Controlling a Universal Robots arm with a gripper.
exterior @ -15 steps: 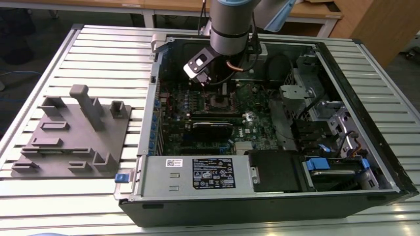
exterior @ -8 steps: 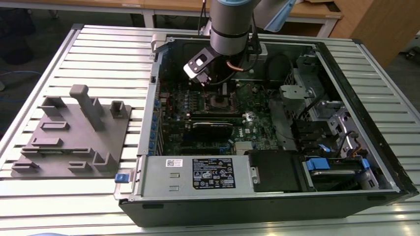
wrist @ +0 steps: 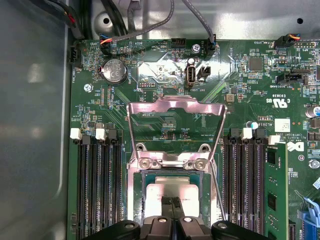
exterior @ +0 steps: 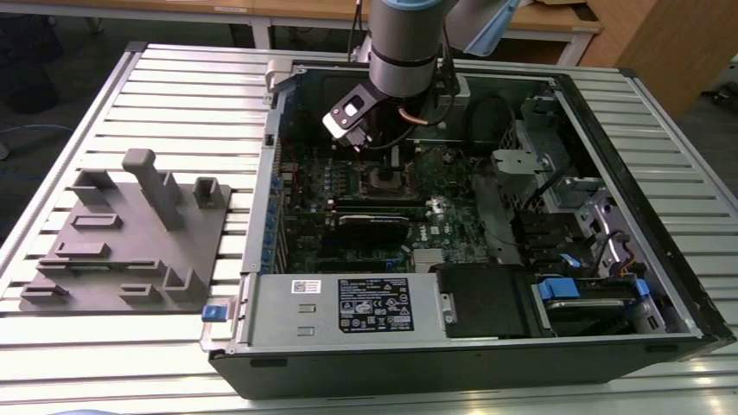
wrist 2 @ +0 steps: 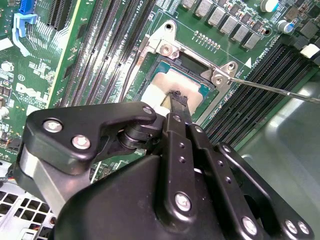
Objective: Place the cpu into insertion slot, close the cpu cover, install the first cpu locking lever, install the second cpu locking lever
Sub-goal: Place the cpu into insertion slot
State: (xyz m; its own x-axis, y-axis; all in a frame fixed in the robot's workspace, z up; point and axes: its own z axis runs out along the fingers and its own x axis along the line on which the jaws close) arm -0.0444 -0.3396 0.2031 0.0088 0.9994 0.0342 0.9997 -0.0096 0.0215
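The cpu (wrist: 159,192) lies flat in the insertion slot (wrist: 150,179), its dull silver top lit in both wrist views (wrist 2: 175,80). My gripper (wrist: 171,202) hangs straight over the chip with its two thin black fingers pressed together, tips at or just above the metal top (wrist 2: 177,99). The cpu cover (wrist: 175,106), a silvery frame with a cut-out centre, stands open, swung back from the slot on its hinge. A thin locking lever (wrist 2: 270,89) juts out free beside the socket (wrist: 216,186). In the exterior view the gripper (exterior: 375,151) is low inside the computer case above the socket (exterior: 386,180).
Long black memory slots (wrist: 95,185) flank the socket on both sides (wrist: 245,185). A grey fixture plate (exterior: 127,242) lies on the slatted table at the exterior view's left. The case's drive cage (exterior: 576,216) and a labelled metal housing (exterior: 346,303) border the board.
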